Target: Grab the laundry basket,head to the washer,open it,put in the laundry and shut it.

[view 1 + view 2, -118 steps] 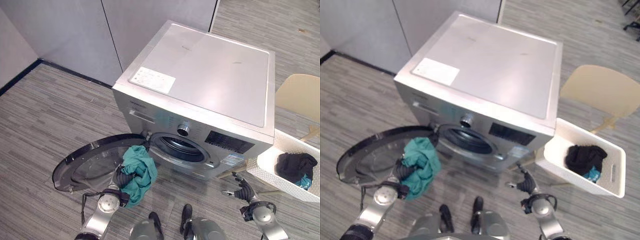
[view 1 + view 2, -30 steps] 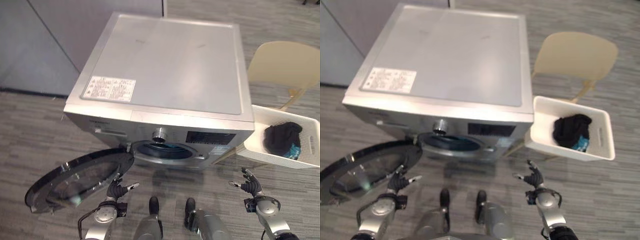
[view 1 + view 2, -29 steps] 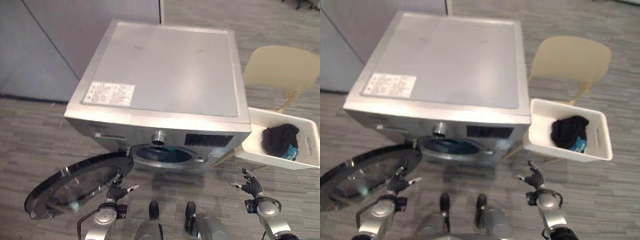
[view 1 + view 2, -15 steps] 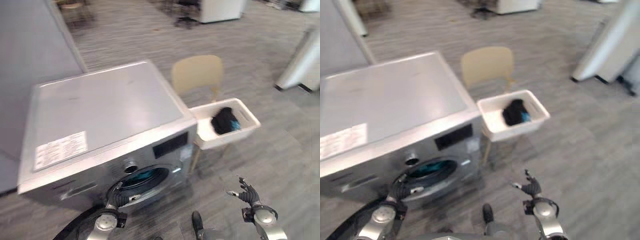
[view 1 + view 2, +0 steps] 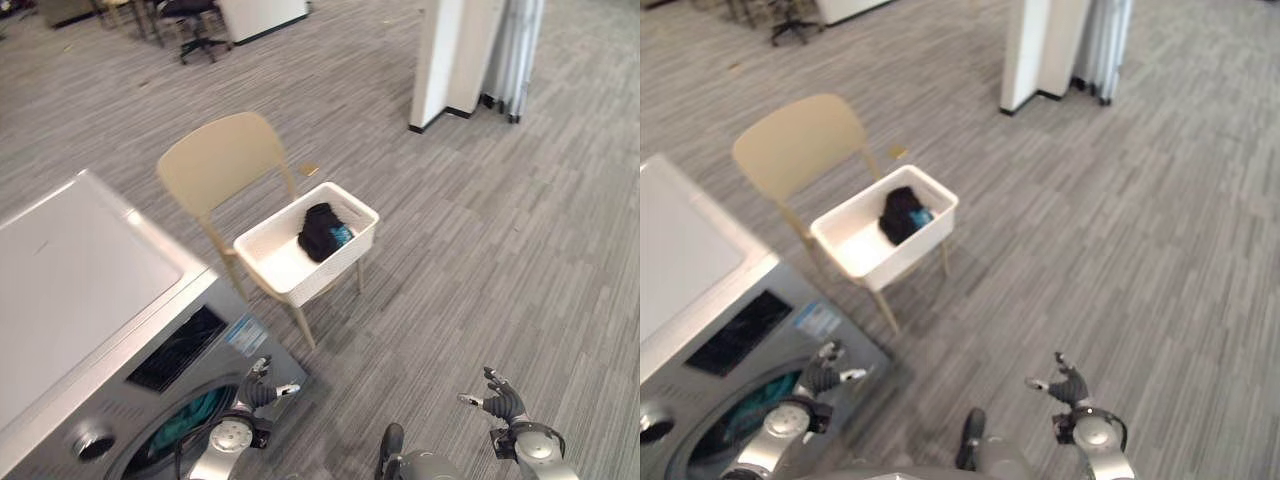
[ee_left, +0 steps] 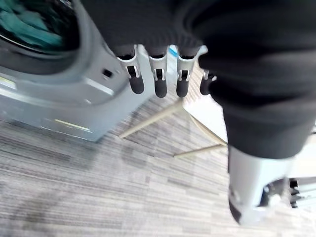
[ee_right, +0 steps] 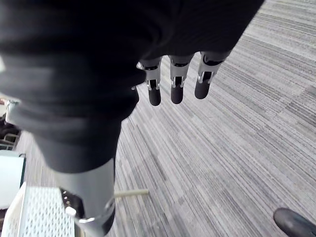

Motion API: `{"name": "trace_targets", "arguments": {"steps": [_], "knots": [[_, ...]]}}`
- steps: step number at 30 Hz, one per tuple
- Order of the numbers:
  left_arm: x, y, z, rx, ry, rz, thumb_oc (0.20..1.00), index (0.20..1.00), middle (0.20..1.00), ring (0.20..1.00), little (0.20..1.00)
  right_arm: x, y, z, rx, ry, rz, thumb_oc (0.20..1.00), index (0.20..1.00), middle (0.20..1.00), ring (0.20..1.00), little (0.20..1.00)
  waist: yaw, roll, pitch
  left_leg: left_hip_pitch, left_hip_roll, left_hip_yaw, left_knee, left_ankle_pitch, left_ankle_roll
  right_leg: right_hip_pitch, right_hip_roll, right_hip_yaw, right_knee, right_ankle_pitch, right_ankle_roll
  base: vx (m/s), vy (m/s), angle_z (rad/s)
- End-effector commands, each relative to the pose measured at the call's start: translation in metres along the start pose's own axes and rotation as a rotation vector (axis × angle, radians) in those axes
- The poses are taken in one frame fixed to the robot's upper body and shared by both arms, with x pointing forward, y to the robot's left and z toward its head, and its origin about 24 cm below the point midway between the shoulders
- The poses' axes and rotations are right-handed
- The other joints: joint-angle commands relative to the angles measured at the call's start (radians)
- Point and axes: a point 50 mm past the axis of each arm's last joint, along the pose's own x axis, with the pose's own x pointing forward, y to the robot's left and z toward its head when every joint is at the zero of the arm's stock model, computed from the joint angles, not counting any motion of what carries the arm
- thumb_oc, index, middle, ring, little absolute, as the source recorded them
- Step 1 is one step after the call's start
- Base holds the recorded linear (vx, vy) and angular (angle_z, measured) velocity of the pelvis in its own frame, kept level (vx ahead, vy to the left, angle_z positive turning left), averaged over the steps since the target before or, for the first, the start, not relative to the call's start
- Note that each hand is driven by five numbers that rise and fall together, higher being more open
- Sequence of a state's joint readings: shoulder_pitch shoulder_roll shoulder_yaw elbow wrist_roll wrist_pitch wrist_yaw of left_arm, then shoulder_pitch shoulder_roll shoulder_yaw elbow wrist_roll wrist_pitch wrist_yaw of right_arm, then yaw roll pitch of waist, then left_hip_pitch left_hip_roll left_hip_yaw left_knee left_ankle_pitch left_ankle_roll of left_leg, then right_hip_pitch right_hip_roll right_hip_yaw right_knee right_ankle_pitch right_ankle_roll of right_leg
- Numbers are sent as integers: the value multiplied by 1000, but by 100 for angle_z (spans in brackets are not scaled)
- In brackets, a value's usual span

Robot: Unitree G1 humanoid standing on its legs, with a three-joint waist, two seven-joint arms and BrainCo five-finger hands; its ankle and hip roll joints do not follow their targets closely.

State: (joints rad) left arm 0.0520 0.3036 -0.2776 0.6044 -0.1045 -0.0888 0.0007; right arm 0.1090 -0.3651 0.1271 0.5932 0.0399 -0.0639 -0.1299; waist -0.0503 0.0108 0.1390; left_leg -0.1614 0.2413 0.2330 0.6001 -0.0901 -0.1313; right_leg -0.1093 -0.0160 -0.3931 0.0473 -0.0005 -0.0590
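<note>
Washer [image 5: 120, 330] with teal garment [image 5: 185, 415] now inside its drum; the left hand [image 5: 262, 385], fingers spread and empty, hangs just before the washer front, having released the garment it carried. The view has swung toward the laundry basket [image 5: 350, 212] on the chair [image 5: 215, 160] beside the washer. Dark laundry [image 5: 320, 230] remains there, well apart from the right hand [image 5: 495, 400], fingers spread, empty.

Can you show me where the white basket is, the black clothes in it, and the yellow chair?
white basket [image 5: 268, 272]: left eye view, on its bare inner floor.
black clothes [image 5: 318, 232]: left eye view, on the middle of the heap.
yellow chair [image 5: 225, 160]: left eye view, on its backrest.
</note>
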Motion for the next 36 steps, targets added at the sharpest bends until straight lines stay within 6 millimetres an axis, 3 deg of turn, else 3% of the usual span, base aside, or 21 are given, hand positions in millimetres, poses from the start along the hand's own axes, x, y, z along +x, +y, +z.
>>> {"name": "trace_targets", "arguments": {"steps": [1, 2, 3, 4, 5, 7, 10, 11, 13, 14, 18, 21, 25, 27, 29, 31, 32, 34, 36], "knots": [[5, 0, 22, 21, -102, -10, 1000, 1000, 1000, 1000, 1000, 4, -8, 30, -10, -146, -17, 1000, 1000, 1000, 1000, 1000, 32, -29, 54, -27, -177, -26, -294, 9, 96, 83, -82, 115, -39, -61, 123, 146, 19, -32], [5, 0, 22, 21, -102, -10, 1000, 1000, 1000, 1000, 1000, 4, -8, 30, -10, -146, -17, 1000, 1000, 1000, 1000, 1000, 32, -30, 54, -25, -178, -25, -297, 11, 97, 84, -83, 115, -39, -61, 123, 164, 22, -33], [5, -1, 22, 24, -105, -12, 1000, 1000, 1000, 1000, 1000, 4, -8, 29, -14, -142, -19, 1000, 1000, 1000, 1000, 1000, 39, -26, 58, -43, -192, -39, -341, 37, 93, 94, -74, 125, -41, -64, 124, 289, 24, -51], [4, -1, 22, 33, -102, -16, 1000, 1000, 1000, 1000, 1000, 5, -8, 27, -18, -128, -21, 1000, 1000, 1000, 1000, 1000, 57, -19, 61, -76, -209, -49, -443, 111, 77, 128, -49, 145, -55, -79, 129, 288, 24, -60], [4, -1, 22, 33, -102, -16, 1000, 1000, 1000, 1000, 1000, 5, -8, 27, -18, -128, -21, 1000, 1000, 1000, 1000, 1000, 57, -19, 61, -76, -209, -49, -443, 111, 77, 128, -49, 145, -56, -79, 129, 318, 43, -43], [2, 2, 19, 23, -100, -3, 1000, 1000, 1000, 1000, 1000, 6, -5, 25, -30, -119, -11, 1000, 1000, 1000, 1000, 1000, 86, -16, 66, -111, -218, -66, -504, 168, 63, 168, -25, 180, -50, -107, 136, 375, 113, -12], [-1, 4, 14, 15, -85, 7, 1000, 1000, 1000, 1000, 1000, 6, 0, 25, -43, -116, 9, 1000, 1000, 1000, 1000, 1000, 93, -19, 47, -85, -220, -66, -535, 160, 87, 191, -29, 189, -46, -125, 150, 294, 126, -55], [-2, 8, 13, 8, -81, 21, 1000, 1000, 1000, 1000, 1000, 7, 5, 27, -48, -121, 31, 1000, 1000, 1000, 1000, 1000, 101, -39, 43, -80, -227, -72, -509, 145, 101, 198, -48, 200, -8, -136, 158, 332, 166, -64], [-3, 12, 12, 1, -82, 36, 1000, 1000, 1000, 1000, 1000, 8, 7, 29, -51, -132, 39, 1000, 1000, 1000, 1000, 1000, 112, -48, 35, -78, -227, -59, -499, 132, 110, 195, -60, 195, 12, -137, 170, 290, 156, -21], [-5, 20, 12, 1, -79, 59, 1000, 1000, 1000, 1000, 1000, 8, 12, 35, -53, -148, 62, 1000, 1000, 1000, 1000, 1000, 127, -71, 28, -54, -234, -54, -490, 102, 129, 186, -81, 202, 69, -136, 187, 280, 138, -28], [-6, 32, 9, -1, -66, 101, 1000, 1000, 1000, 1000, 1000, 10, 14, 43, -52, -179, 76, 1000, 1000, 1000, 1000, 1000, 133, -79, 23, -20, -244, -59, -483, 65, 157, 131, -104, 203, 211, -106, 208, 216, 126, -25], [-8, 41, 6, 9, -51, 134, 1000, 1000, 1000, 1000, 1000, 9, 18, 51, -46, -213, 98, 1000, 1000, 1000, 1000, 1000, 124, -73, 28, 30, -250, -80, -499, 39, 174, 43, -98, 208, 283, -82, 198, 147, 65, 47], [-8, 42, 5, 3, -49, 146, 1000, 1000, 1000, 1000, 1000, 8, 16, 54, -53, -231, 98, 1000, 1000, 1000, 1000, 1000, 99, -64, 48, 70, -263, -125, -520, 34, 175, -33, -45, 231, 206, -83, 178, 130, -16, 58], [-5, 40, 5, -2, -46, 148, 1000, 1000, 1000, 1000, 1000, 8, 10, 55, -67, -238, 77, 1000, 1000, 1000, 1000, 1000, 77, -63, 64, 96, -290, -174, -530, 27, 171, -79, 2, 321, 115, -36, 180, 122, -62, 93], [-4, 36, 5, 0, -48, 130, 1000, 1000, 1000, 1000, 1000, 6, 9, 53, -67, -237, 76, 1000, 1000, 1000, 1000, 1000, 77, -68, 63, 99, -310, -203, -515, 16, 166, -46, -2, 333, 63, -24, 173, 108, -88, 95], [-4, 36, 5, 0, -48, 130, 1000, 1000, 1000, 1000, 1000, 6, 9, 53, -67, -237, 76, 1000, 1000, 1000, 1000, 1000, 75, -67, 65, 100, -310, -206, -514, 15, 166, -43, -3, 331, 60, -23, 173, 71, -104, 85], [-3, 30, 5, -11, -49, 115, 1000, 1000, 1000, 1000, 1000, 5, 3, 53, -54, -245, 58, 1000, 1000, 1000, 1000, 1000, 79, -61, 56, 72, -314, -221, -461, 9, 134, -4, -13, 304, 10, -19, 153, 72, -176, 92], [-3, 28, 4, -23, -42, 111, 1000, 1000, 1000, 1000, 1000, 6, 0, 54, -51, -248, 45, 1000, 1000, 1000, 1000, 1000, 77, -60, 58, 41, -307, -215, -420, 2, 123, 7, -20, 280, 2, -20, 148, 42, -122, 138], [-4, 28, 0, -48, -27, 125, 1000, 1000, 1000, 1000, 1000, 5, -6, 58, -61, -267, 24, 1000, 1000, 1000, 1000, 1000, 79, -57, 65, 0, -278, -160, -369, -4, 119, 37, -35, 218, -18, -36, 135, 32, -78, 126]]}}
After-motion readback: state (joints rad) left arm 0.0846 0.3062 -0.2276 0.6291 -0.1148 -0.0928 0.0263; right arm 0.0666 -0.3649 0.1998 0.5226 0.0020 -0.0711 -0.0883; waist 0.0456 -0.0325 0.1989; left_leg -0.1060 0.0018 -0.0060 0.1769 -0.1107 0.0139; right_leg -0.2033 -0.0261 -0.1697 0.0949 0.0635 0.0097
